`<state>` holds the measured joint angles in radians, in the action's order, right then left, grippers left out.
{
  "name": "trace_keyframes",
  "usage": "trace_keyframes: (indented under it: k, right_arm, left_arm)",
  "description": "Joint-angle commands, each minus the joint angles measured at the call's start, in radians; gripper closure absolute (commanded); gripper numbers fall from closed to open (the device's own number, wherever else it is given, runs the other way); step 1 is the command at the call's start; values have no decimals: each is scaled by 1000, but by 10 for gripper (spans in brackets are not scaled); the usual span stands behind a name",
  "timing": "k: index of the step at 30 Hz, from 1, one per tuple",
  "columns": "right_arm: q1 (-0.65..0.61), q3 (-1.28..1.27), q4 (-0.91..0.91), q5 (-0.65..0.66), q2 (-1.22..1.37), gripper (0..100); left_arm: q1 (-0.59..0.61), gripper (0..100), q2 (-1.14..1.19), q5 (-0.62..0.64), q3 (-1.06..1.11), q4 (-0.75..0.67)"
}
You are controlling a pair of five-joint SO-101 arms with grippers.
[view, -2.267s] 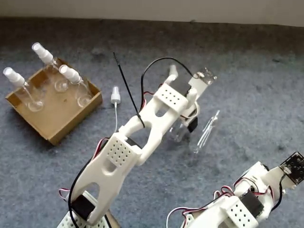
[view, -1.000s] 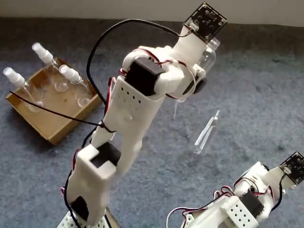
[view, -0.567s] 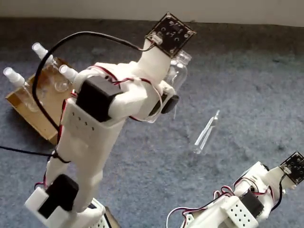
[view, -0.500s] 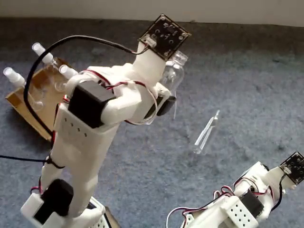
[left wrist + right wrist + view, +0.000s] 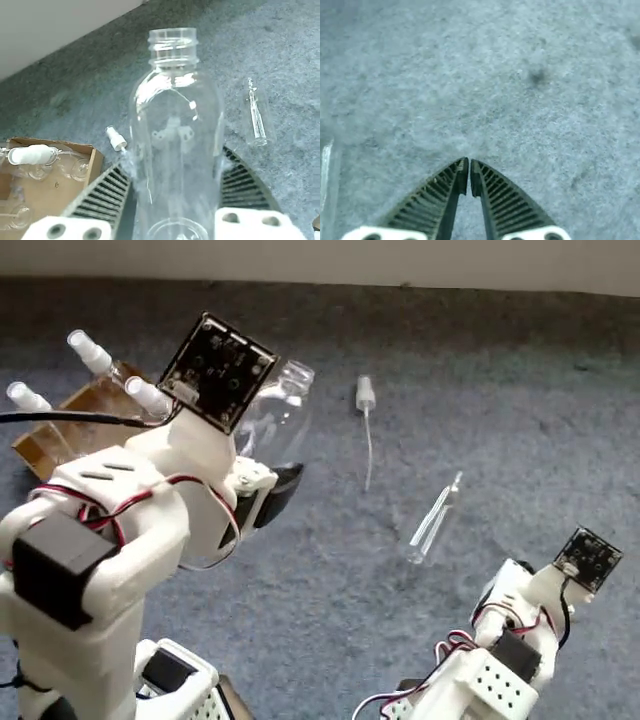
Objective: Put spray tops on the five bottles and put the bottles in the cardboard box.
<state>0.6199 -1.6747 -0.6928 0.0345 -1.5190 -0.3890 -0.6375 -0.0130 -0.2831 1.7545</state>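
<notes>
Clear plastic clamped in the left gripper (image 5: 175, 165): an uncapped bottle (image 5: 175, 110), pinched low on its body between the two ribbed fingers (image 5: 102, 192), open neck pointing away from the wrist. From above, sits in the left gripper (image 5: 262, 455) left of centre, with the bottle (image 5: 278, 405) tilted so its neck leans to the far right, and one dark finger showing under its near side.

Just right of the held bottle, and apart from it, lies a loose spray top (image 5: 365, 395) on the grey carpet (image 5: 520, 390), white head far, thin tube trailing near. Shows again past the bottle's shoulder as the spray top (image 5: 116, 138).

Farther right and nearer lies a second bottle (image 5: 432, 520), slim, clear, on its side, uncapped, touching neither gripper.

Far left stands the cardboard box (image 5: 45, 440), partly hidden behind the left arm. Holds three bottles (image 5: 148, 395) with white spray tops on, upright or slightly leaning.

At the near right hangs the right gripper (image 5: 469, 165), fingers pressed together on nothing, tips low over bare carpet, well apart from the held bottle.
</notes>
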Motion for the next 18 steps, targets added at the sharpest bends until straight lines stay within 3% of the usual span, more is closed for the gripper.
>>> trace_keyframes:
  k: [1,5,10,18]
  right_arm:
    - [-35,-21,-2,34,1,985]
    - [-42,58,-2,147,1,985]
    - [-41,127,-10,155,7,985]
    - [-45,487,-329,226,10,985]
  left_arm:
    - [77,934,-90,-9,33,-2]
    - [179,934,-177,-9,104,-2]
    - [216,934,-266,-9,252,-57]
    - [216,934,-501,-9,656,-325]
